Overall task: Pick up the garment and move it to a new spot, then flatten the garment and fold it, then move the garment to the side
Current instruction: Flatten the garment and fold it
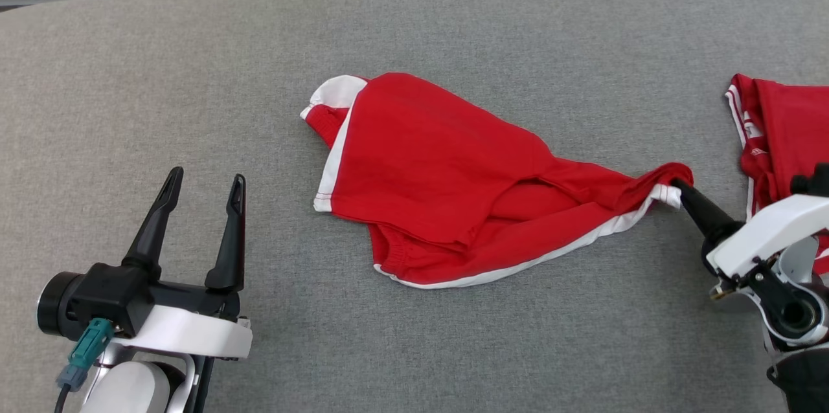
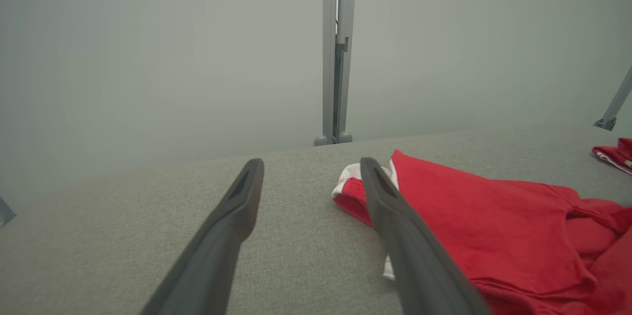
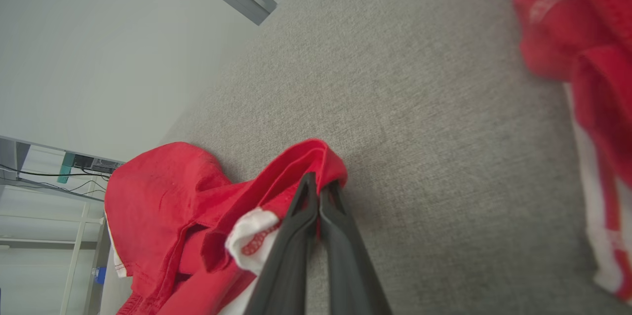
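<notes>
A red garment (image 1: 447,180) with white trim lies crumpled in the middle of the grey padded table (image 1: 194,63). Its right corner is stretched out toward the right arm. My right gripper (image 1: 678,189) is shut on that corner, and the right wrist view shows the fingers pinching the red and white cloth (image 3: 276,196). My left gripper (image 1: 204,181) stands open at the lower left, well left of the garment, with nothing between its fingers. In the left wrist view the garment (image 2: 484,226) lies just past the right finger (image 2: 395,221).
A second red garment (image 1: 783,134) with white stripes lies at the table's right edge, beside my right arm, and shows in the right wrist view (image 3: 587,68). A grey post (image 2: 335,53) stands behind the table's far edge.
</notes>
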Controlling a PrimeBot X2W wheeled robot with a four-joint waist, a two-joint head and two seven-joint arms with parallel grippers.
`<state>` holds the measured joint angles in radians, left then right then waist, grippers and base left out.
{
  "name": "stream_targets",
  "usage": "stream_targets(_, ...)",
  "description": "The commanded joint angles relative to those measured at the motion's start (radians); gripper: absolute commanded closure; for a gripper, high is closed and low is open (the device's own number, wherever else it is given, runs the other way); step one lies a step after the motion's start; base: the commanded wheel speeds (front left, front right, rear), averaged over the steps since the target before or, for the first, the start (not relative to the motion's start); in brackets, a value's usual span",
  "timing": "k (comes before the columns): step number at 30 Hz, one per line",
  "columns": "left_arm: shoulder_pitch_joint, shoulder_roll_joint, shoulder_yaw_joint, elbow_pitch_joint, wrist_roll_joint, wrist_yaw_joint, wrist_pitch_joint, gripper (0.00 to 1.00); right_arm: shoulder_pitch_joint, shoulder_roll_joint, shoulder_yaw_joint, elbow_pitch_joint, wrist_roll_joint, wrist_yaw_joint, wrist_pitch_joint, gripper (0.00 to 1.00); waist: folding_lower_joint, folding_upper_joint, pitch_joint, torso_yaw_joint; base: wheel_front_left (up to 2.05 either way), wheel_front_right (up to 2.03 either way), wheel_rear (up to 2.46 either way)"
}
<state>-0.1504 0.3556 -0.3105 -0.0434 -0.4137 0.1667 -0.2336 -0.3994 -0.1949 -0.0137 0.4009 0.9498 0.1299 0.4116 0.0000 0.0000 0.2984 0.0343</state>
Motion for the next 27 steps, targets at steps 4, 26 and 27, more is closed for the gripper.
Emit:
stream_targets(4,-0.005,0.007,0.007,0.01,0.001,-0.004,-0.006,0.0,0.052,-0.041,0.029,0.015,0.025,0.002,-0.04,0.0,0.0,0.0,-0.019,-0.02,0.0,0.0,0.0)
stream_targets(26,0.064,0.041,0.029,-0.037,0.011,0.057,0.009,0.0,0.261,0.037,0.021,-0.427,-0.423,0.002,-0.518,0.0,0.0,0.0,-0.128,-0.076,0.0,0.0,0.0)
stream_targets(27,0.069,0.041,0.028,-0.039,0.011,0.059,0.01,0.0,0.268,0.05,0.027,-0.441,-0.461,0.002,-0.52,0.0,0.0,0.0,-0.132,-0.074,0.0,0.0,0.0)
